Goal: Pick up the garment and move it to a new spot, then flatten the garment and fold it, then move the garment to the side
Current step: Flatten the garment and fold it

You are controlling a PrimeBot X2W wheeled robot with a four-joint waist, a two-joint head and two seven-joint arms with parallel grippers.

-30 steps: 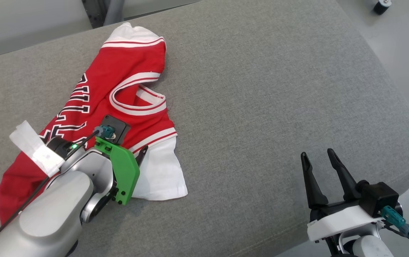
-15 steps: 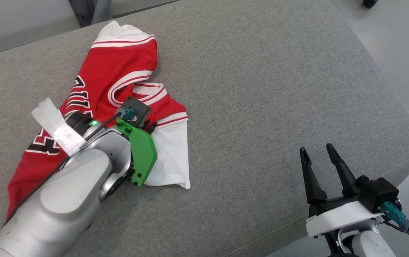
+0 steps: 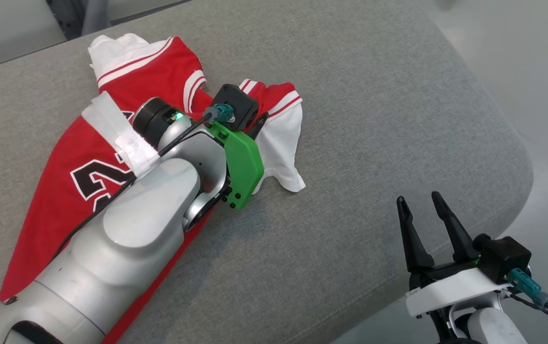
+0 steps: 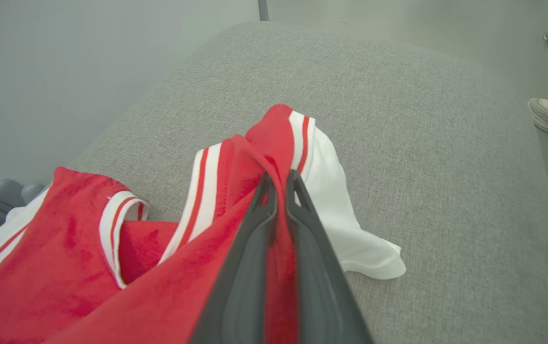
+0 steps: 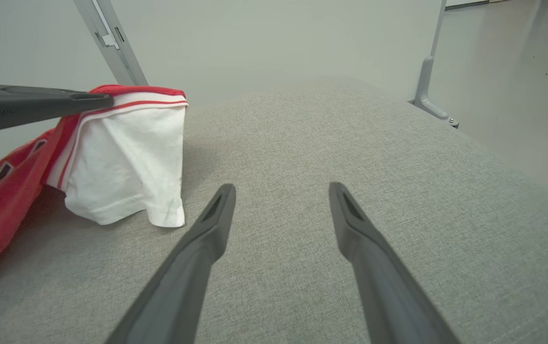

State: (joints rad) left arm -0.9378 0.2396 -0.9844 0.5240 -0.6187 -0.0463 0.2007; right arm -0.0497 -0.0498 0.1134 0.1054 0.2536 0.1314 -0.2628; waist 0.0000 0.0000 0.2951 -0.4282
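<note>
Went from spread wide over the garment (image 3: 63,162) a second ago to pinched shut on it, talking about the left gripper (image 4: 281,179) here. Now has a fold of red cloth squeezed between the fingers (image 4: 254,229), right by the striped shoulder trim. Has also hauled that corner up and over toward the middle of the grey cushion (image 3: 374,95). Worth noting the head camera swung too, so can't blame every shift on the cloth.

Leaves the white sleeve (image 5: 125,162) dangling from the pinch, hem just brushing the cushion. Leaves the rest of the garment, number and all, lying on the left side of the cushion, partly under the left arm (image 3: 125,239). Has the right gripper (image 3: 418,198) parked near the front right edge, jaws spread wide, nothing in them, well apart from the cloth.

Looks like the pick-up-and-move step, barely started.

Worries from here:
- Looks like a thin pinch near an edge, so could slip free once the trailing body starts pulling on it.
- Could end up dragging instead of lifting, bunching everything into a worse heap to flatten later.
- Might trap the tail under the forearm, with that arm lying right over it.
</note>
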